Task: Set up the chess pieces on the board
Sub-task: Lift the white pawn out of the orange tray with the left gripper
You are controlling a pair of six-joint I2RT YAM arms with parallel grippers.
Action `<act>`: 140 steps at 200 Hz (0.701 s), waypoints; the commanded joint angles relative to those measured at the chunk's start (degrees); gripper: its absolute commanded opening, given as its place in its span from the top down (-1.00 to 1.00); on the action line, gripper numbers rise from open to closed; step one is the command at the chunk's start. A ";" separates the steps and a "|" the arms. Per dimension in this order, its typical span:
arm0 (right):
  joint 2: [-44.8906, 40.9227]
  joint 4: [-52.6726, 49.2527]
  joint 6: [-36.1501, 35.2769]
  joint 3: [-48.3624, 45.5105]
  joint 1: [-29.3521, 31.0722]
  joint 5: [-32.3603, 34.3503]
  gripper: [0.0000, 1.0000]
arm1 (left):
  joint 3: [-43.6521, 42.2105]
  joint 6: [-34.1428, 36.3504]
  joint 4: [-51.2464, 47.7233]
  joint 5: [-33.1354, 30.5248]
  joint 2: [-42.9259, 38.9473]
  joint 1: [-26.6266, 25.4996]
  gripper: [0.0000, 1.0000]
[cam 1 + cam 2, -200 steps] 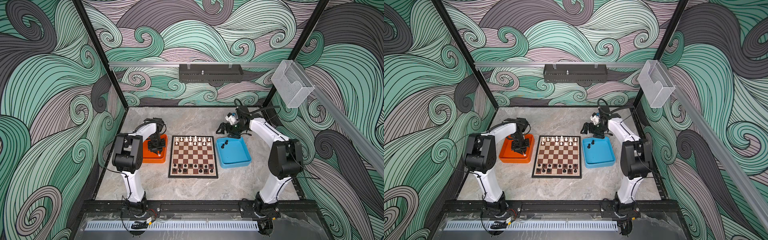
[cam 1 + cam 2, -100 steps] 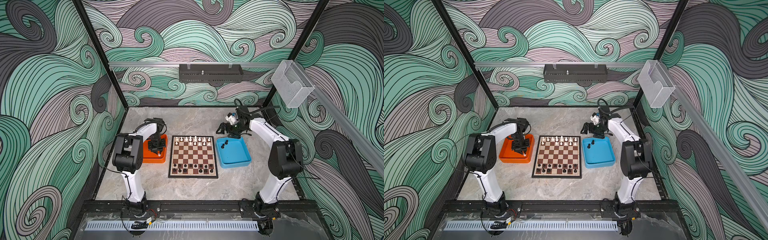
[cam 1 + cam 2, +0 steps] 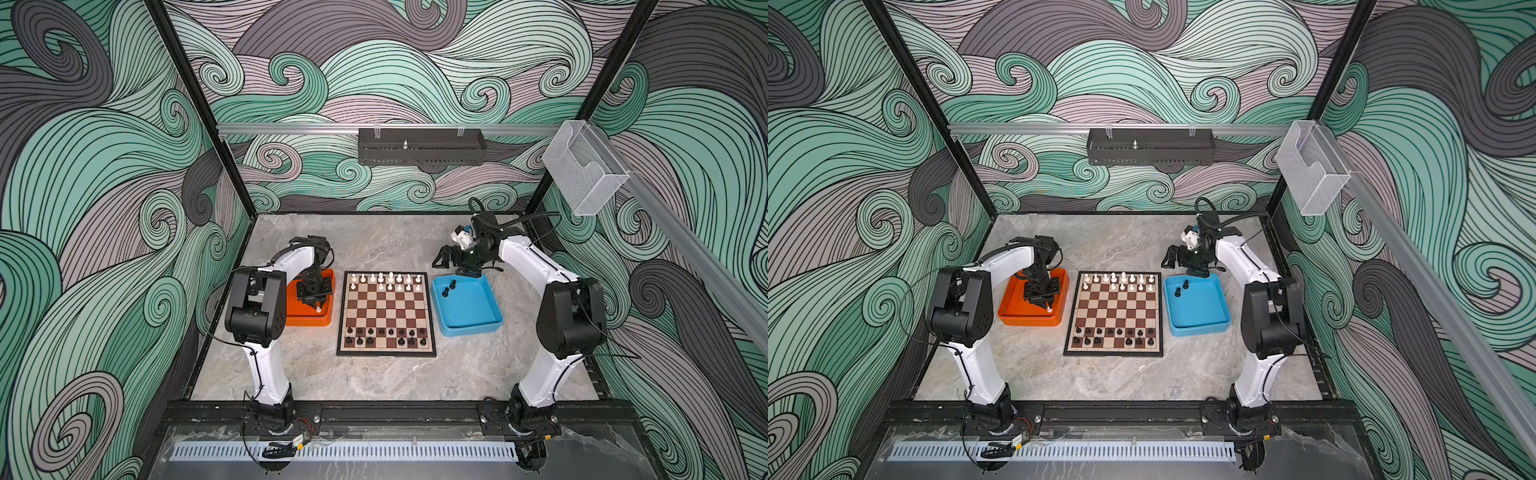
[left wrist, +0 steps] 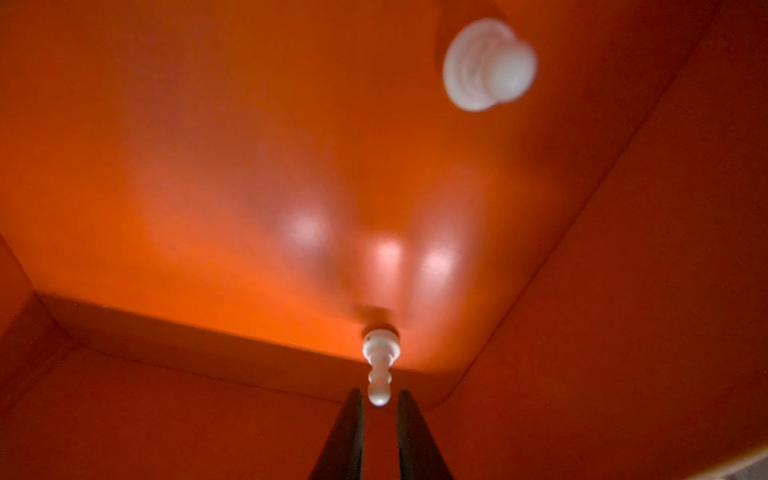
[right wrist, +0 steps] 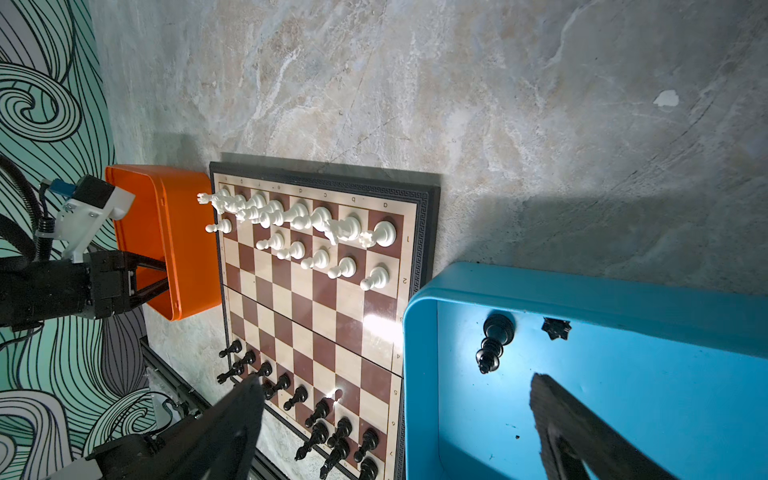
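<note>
Inside an orange plastic tray [image 4: 208, 166], a small white plastic chess piece [image 4: 380, 351] has its blurred head between the parted tips of the left pincer [image 4: 380, 401], not yet clenched. The right pincer [image 3: 444, 259] is spread open.

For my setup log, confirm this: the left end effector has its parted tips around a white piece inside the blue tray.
Wrong tray. The left end effector has its parted tips around a white piece inside the orange tray, as the left wrist view shows.
</note>
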 commanded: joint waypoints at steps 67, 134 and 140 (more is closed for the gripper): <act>-1.04 -0.58 -0.58 -0.23 -0.30 0.73 -0.99 | 0.13 -0.58 0.36 -0.14 1.91 -0.41 0.64; -1.09 -0.63 -0.58 -0.27 -0.24 0.96 -0.99 | 0.11 -0.58 -0.11 -0.35 1.07 -0.48 0.71; -1.12 -0.57 -0.59 -0.27 -0.29 0.91 -0.99 | 0.16 -0.52 -0.34 -0.41 0.89 -0.47 0.71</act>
